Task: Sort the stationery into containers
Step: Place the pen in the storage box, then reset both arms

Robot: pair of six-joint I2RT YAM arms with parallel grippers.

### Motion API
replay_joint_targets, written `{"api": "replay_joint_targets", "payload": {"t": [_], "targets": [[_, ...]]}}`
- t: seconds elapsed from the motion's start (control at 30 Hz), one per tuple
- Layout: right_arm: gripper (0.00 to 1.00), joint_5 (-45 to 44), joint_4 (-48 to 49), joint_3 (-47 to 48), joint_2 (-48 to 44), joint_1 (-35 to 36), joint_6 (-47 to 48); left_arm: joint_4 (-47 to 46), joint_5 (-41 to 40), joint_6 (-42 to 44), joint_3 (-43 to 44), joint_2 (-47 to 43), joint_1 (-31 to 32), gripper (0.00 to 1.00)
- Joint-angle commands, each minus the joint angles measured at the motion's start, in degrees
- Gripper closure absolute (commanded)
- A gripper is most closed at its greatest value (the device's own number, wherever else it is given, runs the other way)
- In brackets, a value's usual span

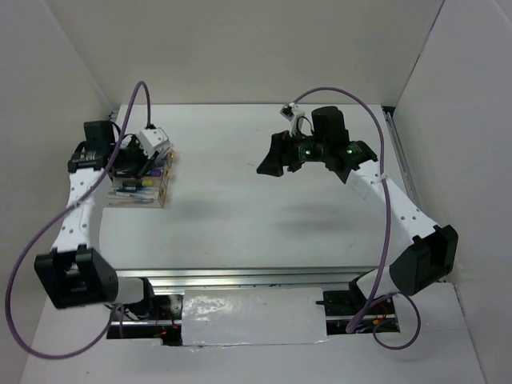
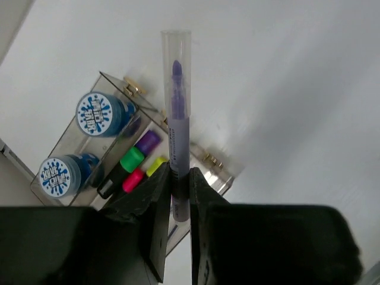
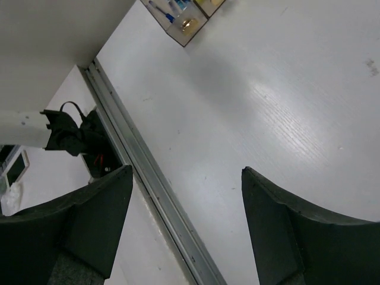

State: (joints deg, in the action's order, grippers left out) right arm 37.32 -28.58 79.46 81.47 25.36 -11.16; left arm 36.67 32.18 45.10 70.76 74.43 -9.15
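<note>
My left gripper [image 2: 177, 190] is shut on a thin purple-blue pen [image 2: 177, 119] with a clear cap, held above the clear organizer box [image 2: 116, 89]. The box holds two round blue-white tubs [image 2: 98, 114] and highlighters with purple, green, pink and yellow caps [image 2: 138, 163]. In the top view the left gripper [image 1: 134, 160] hangs over the box [image 1: 164, 192] at the table's left. My right gripper [image 3: 187, 190] is open and empty above bare table, and sits mid-right in the top view [image 1: 276, 160].
A metal rail [image 3: 148, 178] runs along the table's near edge, with a black cable clump [image 3: 74, 133] beyond it. White walls enclose the table on three sides. A corner of the box [image 3: 184, 18] shows far off in the right wrist view.
</note>
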Motion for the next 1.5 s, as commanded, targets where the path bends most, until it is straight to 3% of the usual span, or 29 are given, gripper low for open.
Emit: {"api": "replay_joint_targets", "payload": {"t": [0.0, 0.13, 0.33, 0.77, 0.87, 1.1, 1.2, 1.33, 1.37, 1.43, 1.47], "targets": [[0.2, 3.6, -3.9, 0.7, -1.5, -0.5, 5.1, 23.0, 5.5, 29.0, 12.0, 10.9, -5.9, 1.0], [0.21, 3.2, -6.0, 0.6, -0.7, -1.3, 6.1, 33.5, 5.1, 47.6, 21.2, 20.6, -12.5, 0.95], [0.21, 2.3, -5.9, 0.6, 0.3, -1.5, 5.7, 32.7, -4.1, 59.9, 21.7, 26.8, -13.8, 0.93], [0.21, 2.8, -7.1, 1.9, 2.9, -1.5, 5.8, 30.6, -12.6, 57.3, 21.4, 36.0, -12.7, 0.78], [0.2, 2.5, -7.2, 1.8, 2.9, -1.5, 5.7, 30.1, -12.9, 57.6, 20.5, 35.8, -12.6, 0.72], [0.2, 1.9, -7.5, 1.8, 2.2, -1.5, 5.7, 31.8, -11.8, 56.1, 25.1, 34.8, -12.6, 0.45], [0.2, 1.7, -7.5, 1.7, 1.8, -1.5, 5.6, 32.9, -9.5, 56.6, 27.2, 32.9, -12.6, 0.46], [0.2, -0.3, -7.0, 1.0, 0.0, -2.2, 5.4, 34.1, 0.8, 49.2, 35.6, 29.5, -12.2, 0.55], [0.2, -0.9, -6.8, 0.7, -0.4, -2.6, 5.4, 32.5, 2.7, 41.5, 36.4, 27.5, -11.3, 0.55], [0.2, -2.9, -6.4, -0.1, -1.6, -4.4, 5.3, 30.7, 5.7, 31.9, 37.8, 25.4, -7.4, 0.45], [0.2, -3.8, -6.3, -0.5, -1.9, -5.2, 5.3, 26.6, 6.0, 19.4, 37.3, 23.1, -5.9, 0.34]]}}
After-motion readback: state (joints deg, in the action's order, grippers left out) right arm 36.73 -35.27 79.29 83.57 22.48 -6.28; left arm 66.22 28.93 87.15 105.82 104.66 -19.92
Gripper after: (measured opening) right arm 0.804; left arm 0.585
